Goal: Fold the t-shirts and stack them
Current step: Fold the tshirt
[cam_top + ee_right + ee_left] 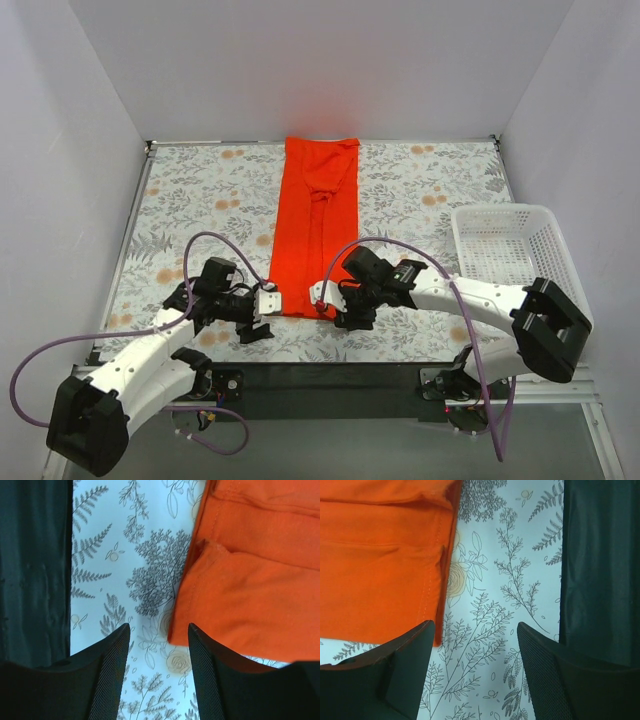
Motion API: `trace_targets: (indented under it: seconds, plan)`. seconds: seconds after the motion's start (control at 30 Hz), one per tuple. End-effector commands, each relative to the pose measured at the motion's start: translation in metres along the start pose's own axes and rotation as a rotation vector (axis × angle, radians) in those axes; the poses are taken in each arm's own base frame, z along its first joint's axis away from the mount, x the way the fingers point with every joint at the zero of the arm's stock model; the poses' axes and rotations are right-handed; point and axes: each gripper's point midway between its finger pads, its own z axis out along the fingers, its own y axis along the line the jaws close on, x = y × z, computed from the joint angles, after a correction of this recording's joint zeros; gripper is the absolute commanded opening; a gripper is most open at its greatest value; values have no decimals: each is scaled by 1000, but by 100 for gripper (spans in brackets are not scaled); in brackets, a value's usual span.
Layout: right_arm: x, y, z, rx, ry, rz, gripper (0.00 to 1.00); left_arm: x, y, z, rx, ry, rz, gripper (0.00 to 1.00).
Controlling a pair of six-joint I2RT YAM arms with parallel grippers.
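Presently, left pincer (475, 630) and right pincer (159, 630) are hovering open (both empty) at near corners of the t-shirt (315, 230), readying a fold.

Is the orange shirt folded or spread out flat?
Folded lengthwise. The t-shirt lies as a narrow strip, with layered edges showing.

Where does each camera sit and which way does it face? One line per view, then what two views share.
Top external: above, behind the arms, looking down on floral mat, t-shirt, basket; both arms show.
Left wrist: on the left arm, looking down past the open left gripper at the t-shirt's near-left corner.
Right wrist: likewise, past the open right gripper at the near-right corner.
Shared: both wrist views show t-shirt, floral mat, dark table edge.
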Motion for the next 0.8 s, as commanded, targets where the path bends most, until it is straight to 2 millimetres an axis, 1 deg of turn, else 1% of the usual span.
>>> trace_targets:
  seconds: [0.0, 0.03, 0.1, 0.13, 0.27, 0.37, 0.43, 0.5, 0.6, 0.67, 0.73, 0.77]
  plan:
    - [-21, -17, 11, 66, -73, -42, 56, 7, 14, 8, -41, 29, 57, 65]
    - [-16, -15, 15, 61, -65, -39, 55, 9, 15, 9, -37, 37, 62, 64]
    - [-13, -11, 19, 51, -61, -47, 52, 14, 15, 12, -24, 56, 62, 63]
    - [-6, -9, 23, 50, -46, -40, 52, 17, 16, 13, -24, 62, 74, 62]
    - [6, -12, 32, 70, -21, -40, 50, 19, 19, 16, -31, 64, 90, 61]
    - [16, -15, 39, 81, 4, -31, 50, 22, 17, 17, -24, 67, 94, 61]
    - [22, -15, 43, 80, 24, -9, 50, 23, 16, 17, -24, 67, 90, 61]
    - [24, -14, 44, 80, 25, 25, 50, 24, 16, 16, -33, 70, 96, 60]
    - [25, -13, 42, 72, 13, 62, 49, 25, 13, 16, -31, 65, 106, 60]
    - [18, -14, 36, 78, -18, 65, 49, 26, 12, 16, -33, 63, 114, 60]
    - [0, -17, 25, 90, -72, 49, 49, 27, 11, 16, -32, 64, 122, 59]
    - [-4, -14, 20, 83, -80, 49, 48, 26, 11, 15, -32, 64, 121, 59]
